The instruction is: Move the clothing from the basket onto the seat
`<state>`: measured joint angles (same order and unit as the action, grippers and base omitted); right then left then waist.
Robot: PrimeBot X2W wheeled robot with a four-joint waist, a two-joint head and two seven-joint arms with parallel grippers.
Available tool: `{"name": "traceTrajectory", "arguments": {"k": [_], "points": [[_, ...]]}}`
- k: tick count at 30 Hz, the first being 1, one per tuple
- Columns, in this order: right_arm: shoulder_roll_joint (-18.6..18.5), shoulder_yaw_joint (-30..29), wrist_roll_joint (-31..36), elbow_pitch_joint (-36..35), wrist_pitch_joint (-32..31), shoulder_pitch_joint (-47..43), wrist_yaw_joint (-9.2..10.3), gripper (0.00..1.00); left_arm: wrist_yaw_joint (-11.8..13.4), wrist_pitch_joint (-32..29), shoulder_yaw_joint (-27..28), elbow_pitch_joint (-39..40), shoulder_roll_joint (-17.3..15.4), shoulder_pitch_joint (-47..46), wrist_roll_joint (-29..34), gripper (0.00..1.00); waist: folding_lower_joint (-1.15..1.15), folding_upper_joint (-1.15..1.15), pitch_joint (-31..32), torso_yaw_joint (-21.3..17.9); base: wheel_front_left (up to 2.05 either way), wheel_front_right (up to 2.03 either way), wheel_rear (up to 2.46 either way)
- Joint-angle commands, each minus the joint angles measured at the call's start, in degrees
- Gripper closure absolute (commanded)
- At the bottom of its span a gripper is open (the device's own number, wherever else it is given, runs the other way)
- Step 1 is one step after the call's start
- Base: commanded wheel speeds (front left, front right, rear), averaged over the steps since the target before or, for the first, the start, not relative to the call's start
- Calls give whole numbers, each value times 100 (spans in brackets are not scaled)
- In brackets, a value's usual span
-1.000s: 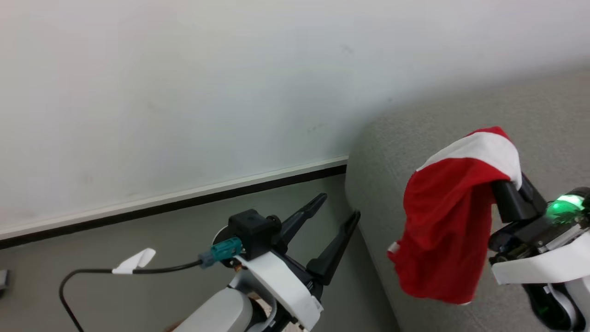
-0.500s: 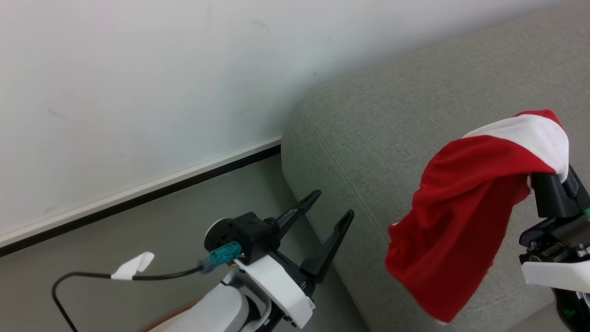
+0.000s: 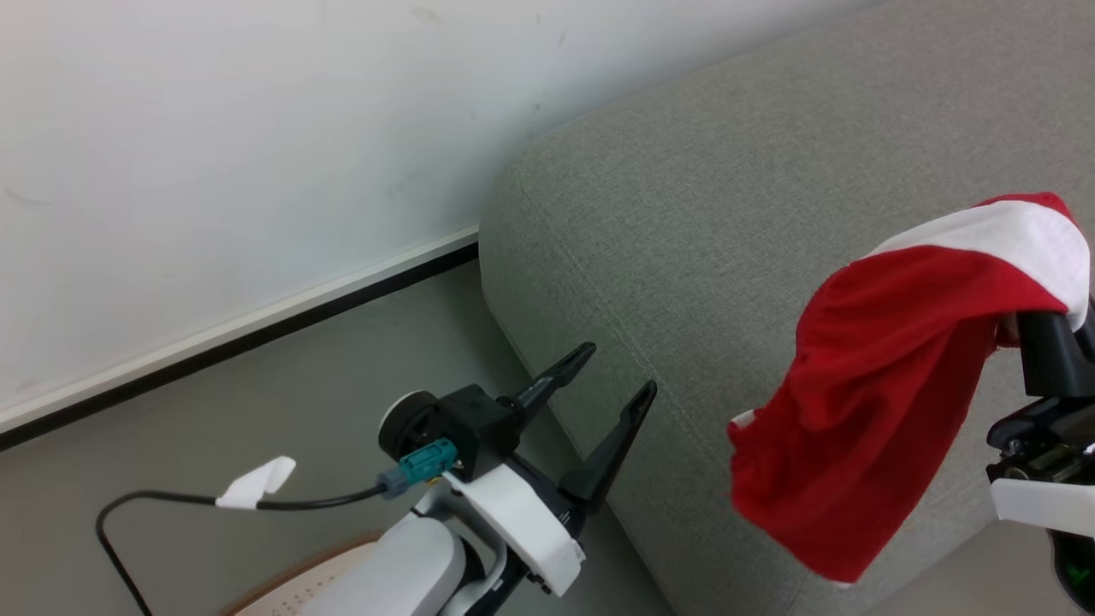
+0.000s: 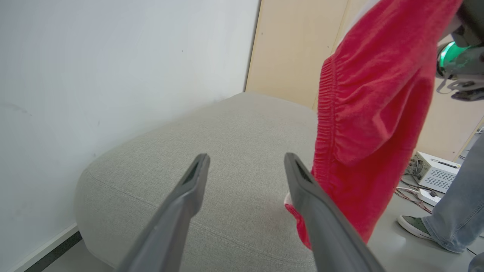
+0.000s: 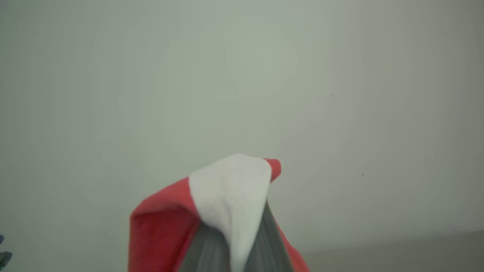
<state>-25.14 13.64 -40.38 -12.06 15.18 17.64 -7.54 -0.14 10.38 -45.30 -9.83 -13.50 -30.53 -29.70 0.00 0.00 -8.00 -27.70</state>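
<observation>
red soft fabric with one white band on its top fold is seen hanging from the right gripper: this is the clothing, one piece. it is pinched at the white part between the two dark fingers, which are pressed together on it. the rest is draped down in loose wrinkles. one gathered elastic edge is shown in the left wrist view. the clothing is held in the air over the front edge of the seat; whether its lowest hem touches the seat cannot be told. it is out of the basket, of which a small part is seen at the lower edge of the head view, with a brown rim and a cream wall with small holes.

the seat is covered with grey woven cloth, one corner is rounded, and one stitched seam is run along its edge. it is placed against a smooth white wall.

the left gripper is kept near that corner. its two long black tapered fingers are spread wide and nothing is held between them. one black cable with one white tag and one teal plug is attached at its wrist.

in the left wrist view one leg in blue jeans and one dark green shoe are seen on the grey floor, beside one white box with vents.
</observation>
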Motion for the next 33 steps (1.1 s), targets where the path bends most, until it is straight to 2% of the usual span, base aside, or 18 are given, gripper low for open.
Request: {"name": "traceTrajectory", "arguments": {"k": [1,7,16,24,28,33], "points": [[-8,-14,-52,-23,-7,115,10,100,-14,-17,-6,-9,-26,-52,63,0,0,0,-78,61,0,0,0],[-267,65,-126,199,-6,630,11,100,38,-121,7,67,-95,-254,138,0,0,0,-519,360,0,0,0],[-844,115,-592,887,-6,2088,11,100,112,-271,93,226,-250,-600,262,0,0,0,-1333,860,0,0,0],[-1401,15,-1079,1945,-7,3097,11,100,162,-403,129,393,-303,-925,327,0,0,0,-2073,1175,0,0,0],[-1463,-201,-1137,2413,-7,3394,11,100,183,-453,135,432,-331,-1072,393,0,0,0,-2379,1285,0,0,0],[-1551,325,-1344,3204,-26,3294,11,100,199,-429,141,422,-327,-1159,419,0,0,0,-2588,1400,0,0,0]]}}
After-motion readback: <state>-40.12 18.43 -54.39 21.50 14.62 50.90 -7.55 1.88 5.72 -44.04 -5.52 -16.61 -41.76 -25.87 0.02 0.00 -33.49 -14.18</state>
